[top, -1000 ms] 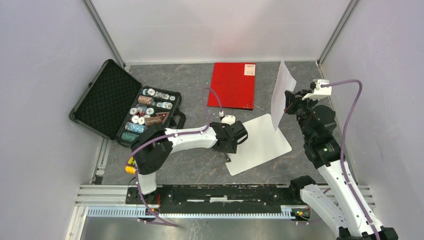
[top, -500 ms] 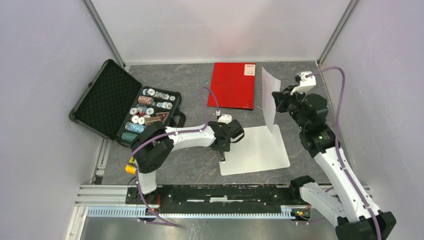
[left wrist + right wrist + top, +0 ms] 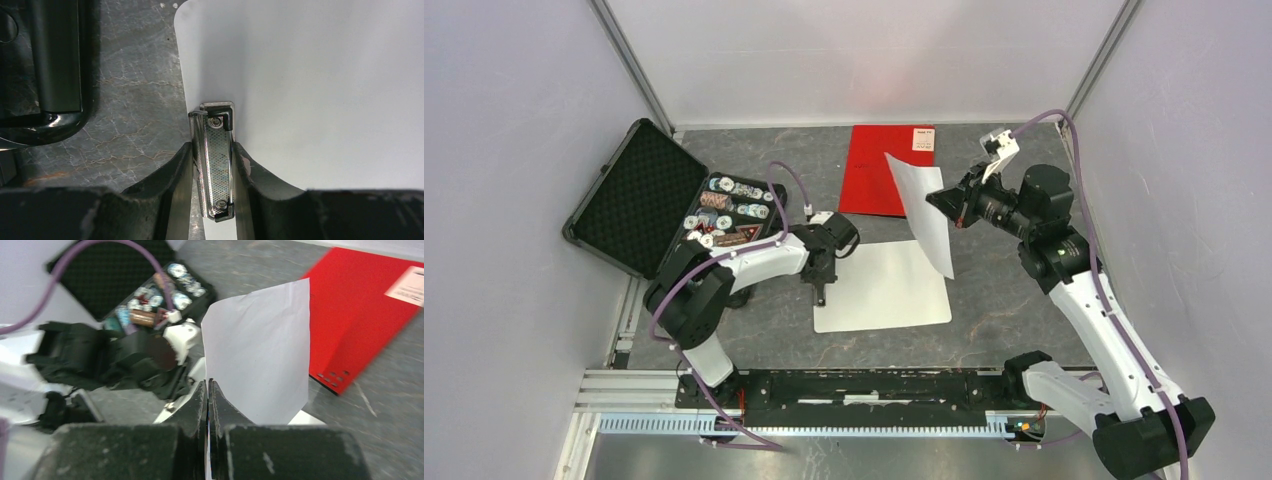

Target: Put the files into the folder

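Note:
My right gripper [image 3: 951, 203] is shut on the files [image 3: 921, 205], white sheets held upright in the air above the mat; in the right wrist view the sheets [image 3: 260, 350] stand out from between the fingers, their blank side showing. The red folder [image 3: 886, 170] lies closed and flat at the back, with a white corner label; it also shows in the right wrist view [image 3: 365, 310]. My left gripper [image 3: 821, 287] is shut on the metal clip [image 3: 216, 160] of the white clipboard [image 3: 884, 285], which lies flat on the mat.
An open black foam-lined case of chips [image 3: 679, 212] stands at the left, its edge in the left wrist view [image 3: 55, 75]. The enclosure walls close the back and both sides. The arm bases sit on the rail [image 3: 854, 395] at the near edge.
My left gripper has dragged the clipboard to the left by its clip. My right gripper has carried the files left and forward, swinging them toward the folder.

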You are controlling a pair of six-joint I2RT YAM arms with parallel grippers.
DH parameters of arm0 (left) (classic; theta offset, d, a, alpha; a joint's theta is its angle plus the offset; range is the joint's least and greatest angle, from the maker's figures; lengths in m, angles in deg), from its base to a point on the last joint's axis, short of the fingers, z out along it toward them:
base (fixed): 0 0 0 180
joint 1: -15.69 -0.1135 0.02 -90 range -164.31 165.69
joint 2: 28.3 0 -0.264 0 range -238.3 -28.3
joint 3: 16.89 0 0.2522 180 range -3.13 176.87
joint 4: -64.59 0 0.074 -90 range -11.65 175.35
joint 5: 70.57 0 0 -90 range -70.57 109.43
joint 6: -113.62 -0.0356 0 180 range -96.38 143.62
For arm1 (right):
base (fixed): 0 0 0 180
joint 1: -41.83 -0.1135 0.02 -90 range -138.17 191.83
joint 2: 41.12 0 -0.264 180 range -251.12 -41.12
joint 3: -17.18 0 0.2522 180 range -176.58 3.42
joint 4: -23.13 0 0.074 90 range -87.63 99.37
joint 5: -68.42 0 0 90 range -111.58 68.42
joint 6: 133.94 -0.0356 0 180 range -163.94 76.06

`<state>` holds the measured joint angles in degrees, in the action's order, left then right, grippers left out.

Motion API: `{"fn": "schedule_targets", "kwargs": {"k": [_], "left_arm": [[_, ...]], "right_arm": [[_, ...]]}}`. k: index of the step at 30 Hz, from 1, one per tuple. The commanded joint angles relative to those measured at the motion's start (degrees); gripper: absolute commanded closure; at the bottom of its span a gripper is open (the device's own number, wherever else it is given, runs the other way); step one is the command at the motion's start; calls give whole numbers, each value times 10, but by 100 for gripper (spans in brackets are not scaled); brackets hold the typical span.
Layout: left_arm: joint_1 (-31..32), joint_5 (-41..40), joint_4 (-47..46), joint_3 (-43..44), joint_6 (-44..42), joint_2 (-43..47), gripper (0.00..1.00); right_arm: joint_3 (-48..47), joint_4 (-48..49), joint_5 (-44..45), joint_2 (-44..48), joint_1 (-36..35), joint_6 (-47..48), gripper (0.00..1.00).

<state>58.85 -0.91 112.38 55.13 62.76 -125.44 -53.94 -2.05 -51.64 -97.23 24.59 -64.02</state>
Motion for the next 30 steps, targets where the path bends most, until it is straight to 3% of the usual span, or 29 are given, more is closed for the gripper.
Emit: {"fn": "schedule_targets", "kwargs": {"k": [1,6,13,22,30], "left_arm": [[-12,30,-25,-3,-46,36,62],[-23,57,-38,-6,-62,56,57],[-26,103,-68,-25,-79,99,49],[-26,76,-27,-29,-77,131,44],[-27,77,-37,-39,-81,113,42]], "right_arm": [[-10,90,-116,26,-3,-81,100],[6,40,-125,31,-1,-62,100],[119,-17,-50,31,9,22,100],[258,3,52,-8,13,81,98],[293,40,123,-23,16,113,99]]}}
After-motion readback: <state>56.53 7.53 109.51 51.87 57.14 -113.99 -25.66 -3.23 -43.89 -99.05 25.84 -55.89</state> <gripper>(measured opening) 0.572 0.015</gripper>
